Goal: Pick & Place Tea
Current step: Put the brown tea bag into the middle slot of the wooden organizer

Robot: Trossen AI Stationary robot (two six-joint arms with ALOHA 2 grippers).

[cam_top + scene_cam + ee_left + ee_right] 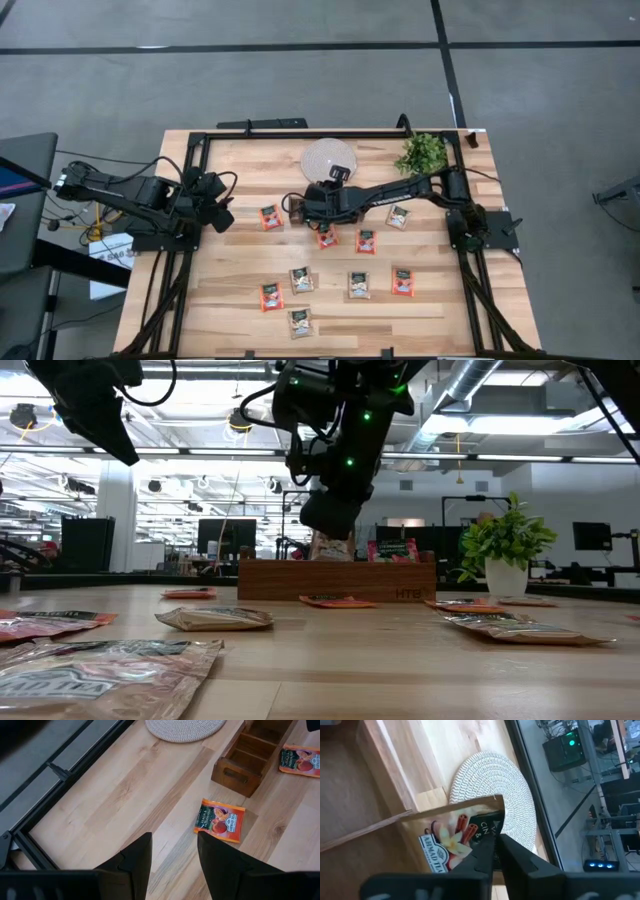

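Right gripper (495, 851): fingers near-closed, pinching tan sachet (451, 837) over wooden tray (375, 795). Risk: sachet snags divider beneath, tips out. Left gripper (172, 857): part open, empty.

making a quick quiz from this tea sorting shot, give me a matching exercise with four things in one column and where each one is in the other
Things:
1. left fingers
2. right fingers
3. potted plant
4. round woven mat

Places or states:
A. at the table's far edge, right of the mat
B. pinching a tan tea bag over the wooden tray
C. spread apart, empty, near a red-orange tea bag
D. lying flat just behind the tray

Pairs: 1-C, 2-B, 3-A, 4-D
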